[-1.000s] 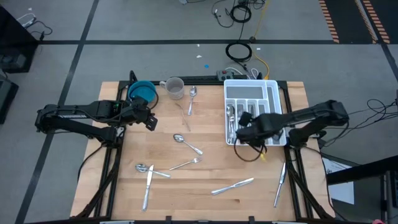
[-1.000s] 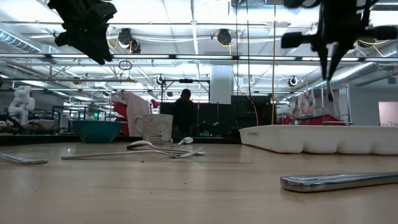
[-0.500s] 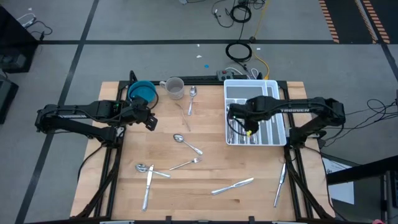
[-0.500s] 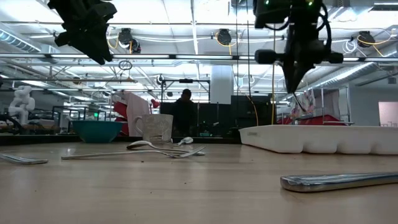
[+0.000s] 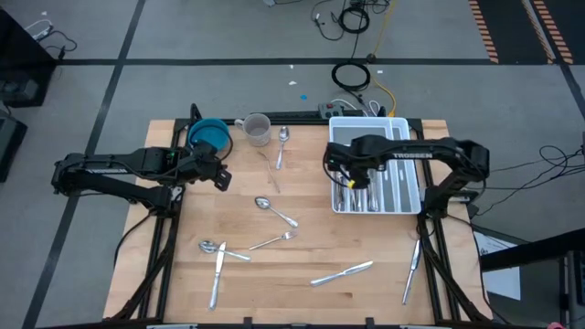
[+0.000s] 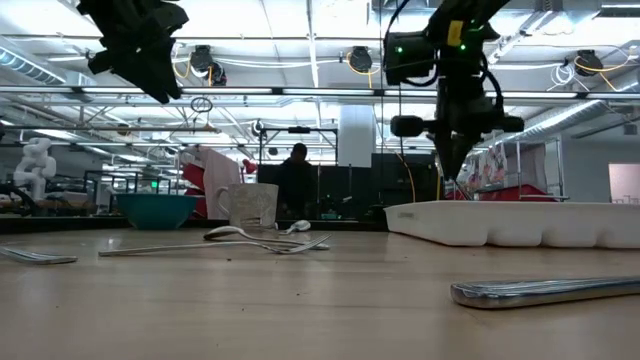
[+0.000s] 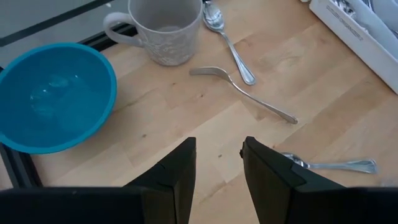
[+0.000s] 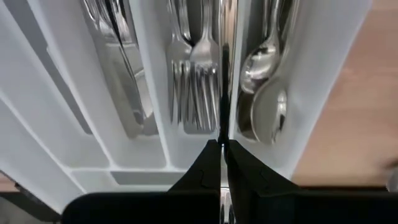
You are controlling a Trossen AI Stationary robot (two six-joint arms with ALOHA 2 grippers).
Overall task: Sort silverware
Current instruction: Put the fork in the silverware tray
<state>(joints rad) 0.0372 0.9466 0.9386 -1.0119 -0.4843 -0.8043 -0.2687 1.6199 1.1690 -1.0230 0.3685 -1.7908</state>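
Several pieces of silverware [image 5: 276, 212] lay scattered over the pale wooden table [image 5: 302, 247], all of them on the left arm's side of the white tray [image 5: 402, 128] or nearer the front edge than it: a spoon [image 5: 282, 144] and a fork [image 5: 271, 170] just beside the grey mug [image 5: 257, 129], a spoon and fork toward the middle, a knife [image 5: 217, 273] and another spoon near the front left, one knife [image 5: 343, 272] in front of the tray and one [image 5: 412, 267] at the table's right edge. More knives, forks [image 8: 193, 62] and spoons [image 8: 266, 93] lay sorted in separate compartments of the tray. The right gripper [image 5: 352, 179] hung above the tray's left compartments, its jaws pressed together over the divider between forks and spoons, holding a piece of silverware. The left gripper [image 5: 219, 176] hovered well away from the tray, beside the blue bowl [image 5: 208, 135], its fingers [image 7: 177, 171] spread apart and empty above bare wood. Beyond the table lay grey floor marked with dark lines and some coiled cables [image 5: 352, 75]; across the table top, a hall with ceiling lights showed, with a person [image 6: 296, 180] standing far behind the mug.
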